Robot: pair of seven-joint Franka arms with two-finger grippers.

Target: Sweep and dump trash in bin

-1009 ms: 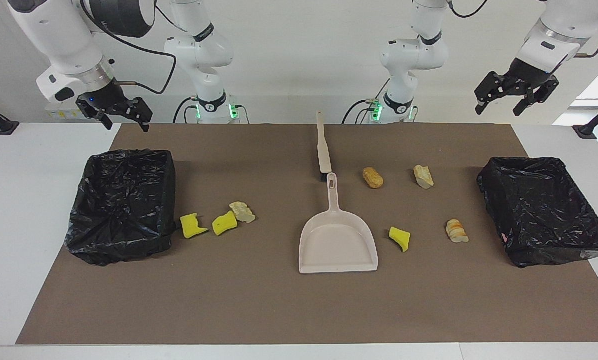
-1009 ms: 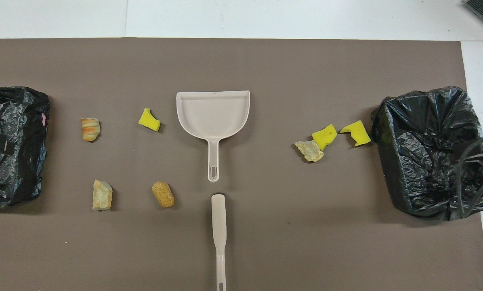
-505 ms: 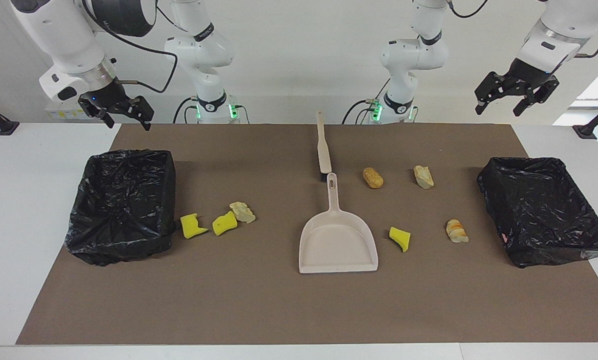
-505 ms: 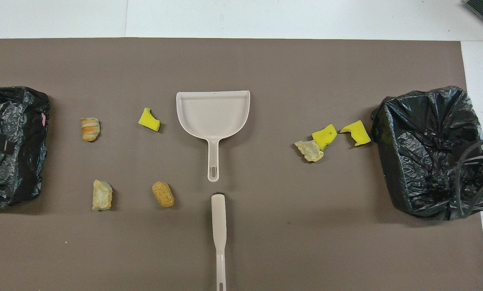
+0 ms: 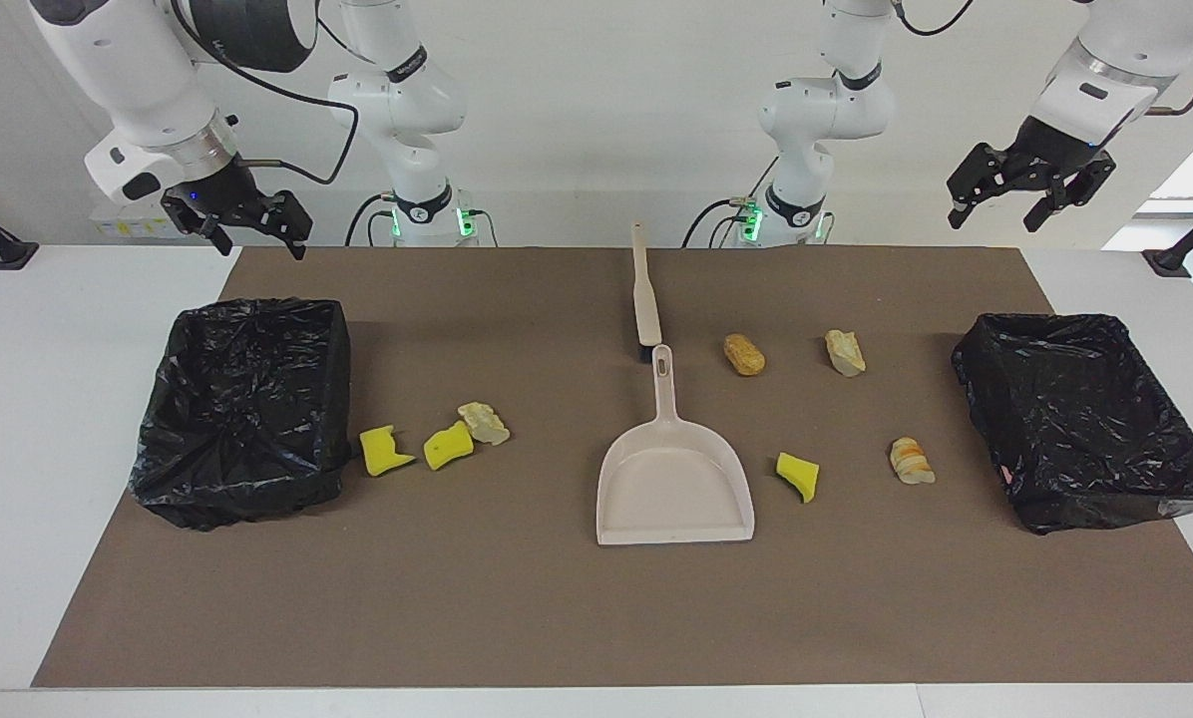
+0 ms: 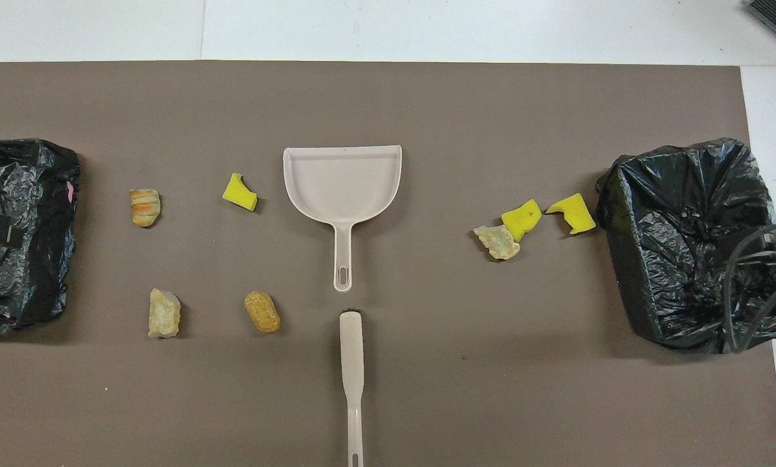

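Observation:
Several bits of trash lie on the brown mat. Two yellow sponge chunks (image 5: 385,450) (image 5: 448,445) and a beige lump (image 5: 484,423) lie beside the black-bagged bin (image 5: 237,494) at the right arm's end. A third yellow chunk (image 5: 798,476), an orange-brown lump (image 5: 744,354), a tan lump (image 5: 845,352) and a striped lump (image 5: 912,461) lie toward the left arm's end. My right gripper (image 5: 247,227) hangs open and empty, raised over the mat's edge near that bin. My left gripper (image 5: 1027,194) hangs open and empty, raised by the other bin (image 5: 1105,504).
A beige dustpan (image 5: 674,479) lies mid-mat, its handle pointing toward the robots. A beige brush (image 5: 645,294) lies in line with it, nearer to the robots. In the overhead view the dustpan (image 6: 342,178) and the brush (image 6: 351,363) show likewise.
My right gripper has drifted slightly toward the middle of the table. The left arm and everything on the mat have not moved.

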